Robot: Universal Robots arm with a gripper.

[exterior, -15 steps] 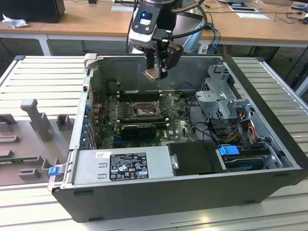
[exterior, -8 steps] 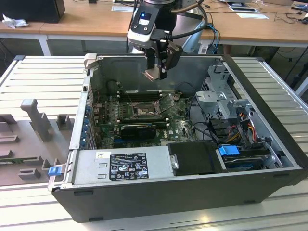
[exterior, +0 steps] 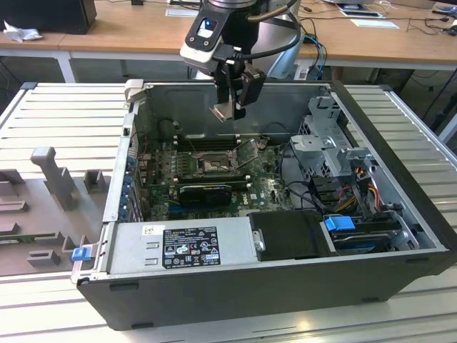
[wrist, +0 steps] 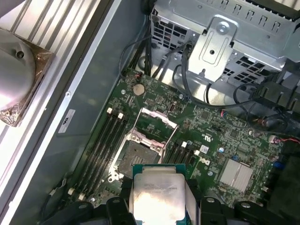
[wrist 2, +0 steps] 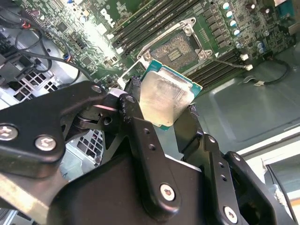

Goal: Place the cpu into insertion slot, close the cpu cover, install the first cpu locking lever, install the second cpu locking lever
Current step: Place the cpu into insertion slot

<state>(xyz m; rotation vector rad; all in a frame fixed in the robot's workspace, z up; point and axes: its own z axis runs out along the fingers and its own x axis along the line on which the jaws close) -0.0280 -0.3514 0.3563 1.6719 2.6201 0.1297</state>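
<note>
My gripper (exterior: 227, 111) hangs above the open computer case, shut on the cpu (exterior: 222, 111) and holding it by two opposite edges. In both wrist views the cpu's (wrist 2: 166, 98) pale silver top faces the camera, with a black finger (wrist 2: 133, 112) on either side. The cpu (wrist: 157, 197) is well above the green motherboard, apart from it. Below it the insertion slot (wrist: 136, 157) lies bare, a dark square with a silver rim (wrist 2: 176, 47). The cpu cover (wrist: 157, 123) stands swung up at one edge of the slot (exterior: 212, 166).
Long black RAM slots (wrist: 101, 145) flank the socket. A silver drive cage (exterior: 332, 143) with cables fills the exterior view's right of the case. The power supply (exterior: 186, 246) sits along the near wall. A grey fixture tray (exterior: 43, 207) lies outside on the exterior view's left.
</note>
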